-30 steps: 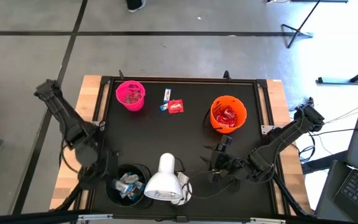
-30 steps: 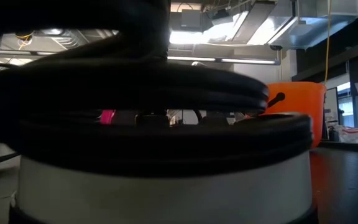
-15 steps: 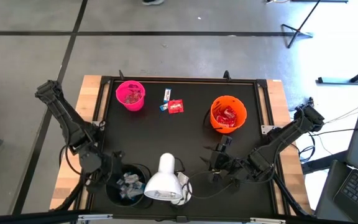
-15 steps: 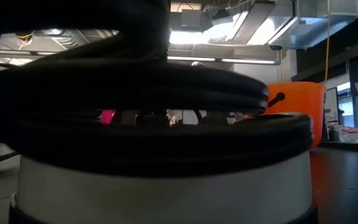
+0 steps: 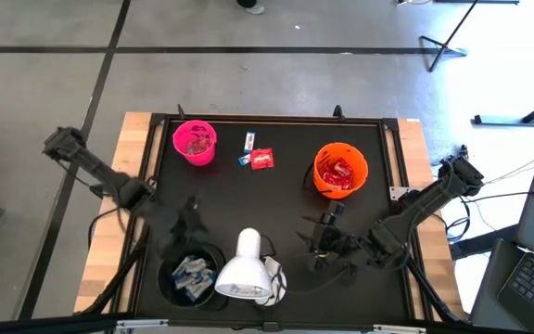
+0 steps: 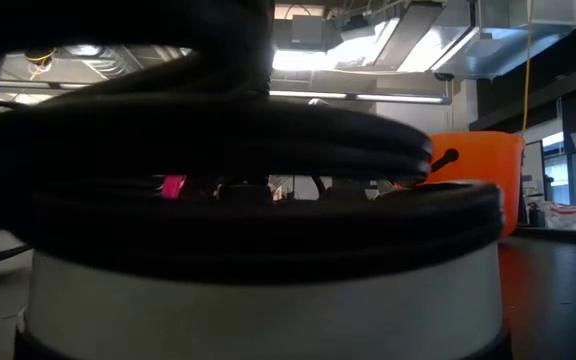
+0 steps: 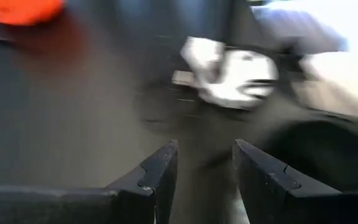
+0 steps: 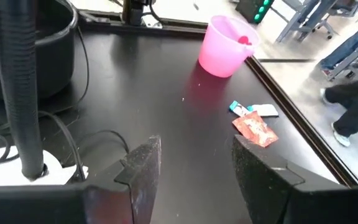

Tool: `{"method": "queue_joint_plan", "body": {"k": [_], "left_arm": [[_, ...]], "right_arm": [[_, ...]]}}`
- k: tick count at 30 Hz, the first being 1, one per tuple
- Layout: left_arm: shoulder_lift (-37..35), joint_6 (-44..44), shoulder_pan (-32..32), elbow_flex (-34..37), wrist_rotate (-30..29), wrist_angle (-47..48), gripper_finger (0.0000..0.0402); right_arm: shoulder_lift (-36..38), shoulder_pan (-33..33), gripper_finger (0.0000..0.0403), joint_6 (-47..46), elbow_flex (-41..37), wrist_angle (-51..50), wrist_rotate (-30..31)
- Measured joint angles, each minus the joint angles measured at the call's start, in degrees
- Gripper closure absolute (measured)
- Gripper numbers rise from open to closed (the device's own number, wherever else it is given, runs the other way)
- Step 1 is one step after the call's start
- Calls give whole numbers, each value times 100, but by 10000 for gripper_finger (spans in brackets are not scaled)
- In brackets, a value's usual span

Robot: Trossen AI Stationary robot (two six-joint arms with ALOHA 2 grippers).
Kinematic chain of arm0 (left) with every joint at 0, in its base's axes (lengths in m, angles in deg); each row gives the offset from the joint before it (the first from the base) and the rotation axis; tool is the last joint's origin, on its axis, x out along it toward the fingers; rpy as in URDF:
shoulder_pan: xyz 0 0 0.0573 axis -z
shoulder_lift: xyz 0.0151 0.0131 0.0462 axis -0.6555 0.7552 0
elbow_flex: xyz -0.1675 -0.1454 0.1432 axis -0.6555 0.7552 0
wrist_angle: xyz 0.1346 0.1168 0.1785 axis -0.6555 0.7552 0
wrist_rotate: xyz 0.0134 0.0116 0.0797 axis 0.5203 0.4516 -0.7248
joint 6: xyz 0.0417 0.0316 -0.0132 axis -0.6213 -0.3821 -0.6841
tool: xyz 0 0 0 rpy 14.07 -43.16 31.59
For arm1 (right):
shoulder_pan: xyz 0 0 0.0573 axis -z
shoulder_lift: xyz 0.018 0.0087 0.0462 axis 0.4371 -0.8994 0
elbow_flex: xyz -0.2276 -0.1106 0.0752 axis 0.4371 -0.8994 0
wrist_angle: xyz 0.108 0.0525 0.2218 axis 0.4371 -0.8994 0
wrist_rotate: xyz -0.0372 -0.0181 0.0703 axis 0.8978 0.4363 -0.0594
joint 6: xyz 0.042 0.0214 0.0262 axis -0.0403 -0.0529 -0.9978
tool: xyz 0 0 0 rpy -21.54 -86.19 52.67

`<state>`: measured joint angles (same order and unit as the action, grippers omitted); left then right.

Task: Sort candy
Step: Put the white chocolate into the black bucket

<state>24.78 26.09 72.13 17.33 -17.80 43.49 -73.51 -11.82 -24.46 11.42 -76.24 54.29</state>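
While hovering over bare black tabletop (image 5: 230, 199) between the round black cup (image 5: 190, 276) and the pink plastic cup (image 5: 195, 142), left gripper (image 5: 185, 223) empty, fingers (image 7: 160, 171) parted with a clear gap, touching nothing. Right gripper (image 5: 320, 249) parked low near the white lamp head (image 5: 245, 269), fingers (image 8: 143, 163) spread, nothing between them. Loose candy on the table between pink cup and orange plastic cup (image 5: 341, 171): red crinkly packet (image 5: 262, 160) just beside a slim white-and-blue wrapped bar (image 5: 248, 141), plus a small blue piece (image 5: 245, 160) touching the red one. Red packets (image 5: 340, 173) in orange cup, white-and-blue bars (image 5: 189, 273) in black cup, pinkish pieces (image 5: 196, 144) in pink cup.
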Motion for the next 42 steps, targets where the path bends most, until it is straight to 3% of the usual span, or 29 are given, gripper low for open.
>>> {"method": "queue_joint_plan", "body": {"k": [6,11,17,24,29,36,42], "left_arm": [[0,-1399,-1833,0,-38,91,256],[207,-1950,-3457,0,503,-440,254],[1046,-2393,-4571,0,1335,-1498,251],[2477,-2352,-5234,0,1885,-1914,211],[3130,-2190,-5348,0,1327,-2123,174],[3409,-1921,-5372,0,190,-2319,155],[3790,-1900,-5515,-337,126,-2240,155]], "right_arm": [[0,0,210,153,0,116,42],[0,0,210,151,0,118,46],[0,-7,210,107,0,145,85],[0,-11,210,-26,0,142,81],[0,-11,210,-31,0,142,35],[0,-11,210,-31,0,141,41],[-2,-11,210,-31,0,145,90]]}}
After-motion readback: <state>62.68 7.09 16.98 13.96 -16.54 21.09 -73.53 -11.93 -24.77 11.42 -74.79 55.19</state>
